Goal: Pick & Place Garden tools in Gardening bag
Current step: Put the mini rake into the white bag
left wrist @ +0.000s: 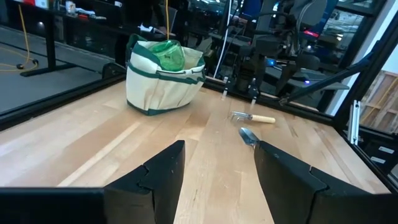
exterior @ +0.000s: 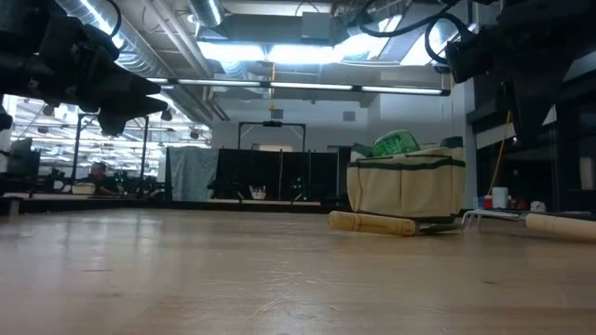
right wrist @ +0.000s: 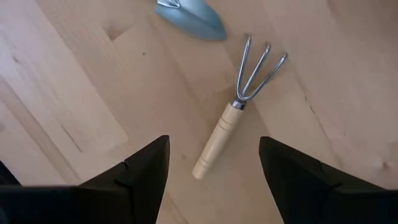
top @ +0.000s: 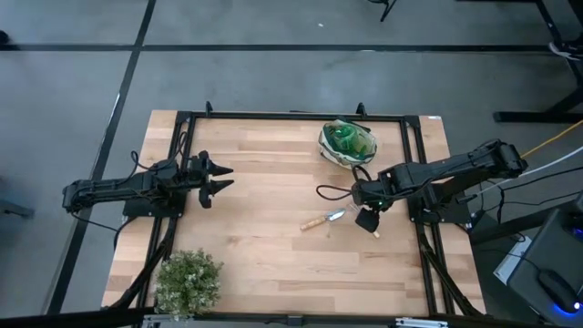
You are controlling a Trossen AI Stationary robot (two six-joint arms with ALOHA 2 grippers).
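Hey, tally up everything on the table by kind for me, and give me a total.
Trowel: 1
Pronged rake: 1
Gardening bag, something green inside: 1
Bushy plant: 1
Total: 4

We note a robotics lab or industrial workshop. Exposed silver ducts [exterior: 112, 37] and strip lights [exterior: 307, 88] run under an open ceiling. The wooden surface [top: 264, 246] sits in a black metal frame [top: 291, 116] on grey concrete floor [top: 273, 73] marked with dark lines. Behind it we see black equipment racks [exterior: 279, 158], cables [top: 547, 141] and a seated person [exterior: 98, 175] far off.
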